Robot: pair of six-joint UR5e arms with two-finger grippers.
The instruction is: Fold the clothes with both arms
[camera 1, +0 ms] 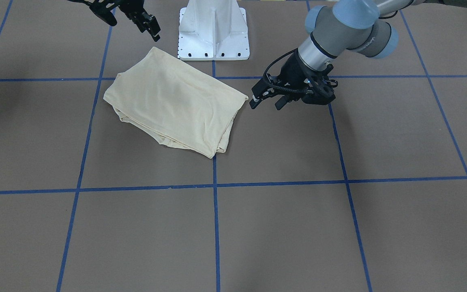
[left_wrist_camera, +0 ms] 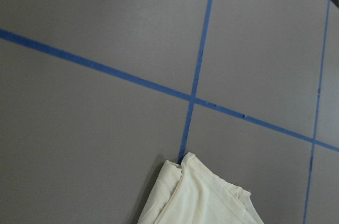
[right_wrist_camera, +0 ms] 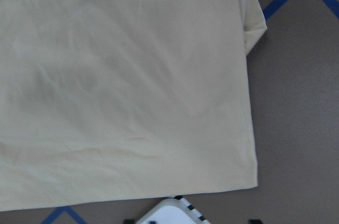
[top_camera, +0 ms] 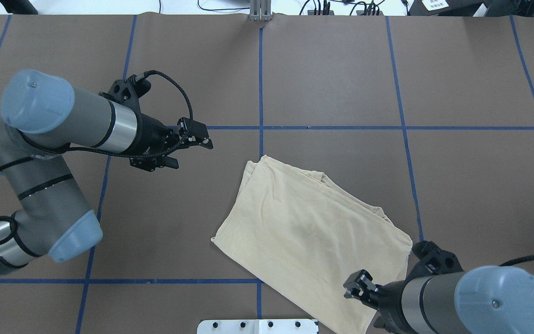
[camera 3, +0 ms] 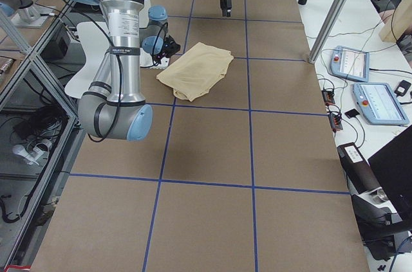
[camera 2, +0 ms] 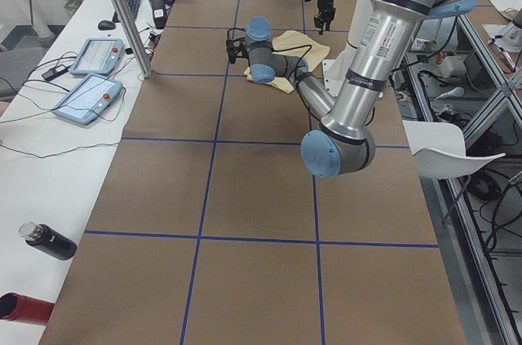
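One folded T-shirt (camera 1: 176, 105); left hand (camera 1: 266, 104) apart, right hand (top_camera: 356, 284) near its corner.

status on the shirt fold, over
Left gripper open, empty. Right gripper over corner of pale cream-yellow fabric shirt, jaws unclear. Shirt folded, flat, unheld. White metal pedestal adjacent.

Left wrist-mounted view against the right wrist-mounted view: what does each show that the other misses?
Only the left wrist view: a full crossing of blue tape lines, and one layered corner of the T-shirt at the bottom edge. Only the right wrist view: the shirt's broad plain surface filling most of the frame, plus the edge of the white pedestal. Both: cream fabric, brown table cover, blue tape.
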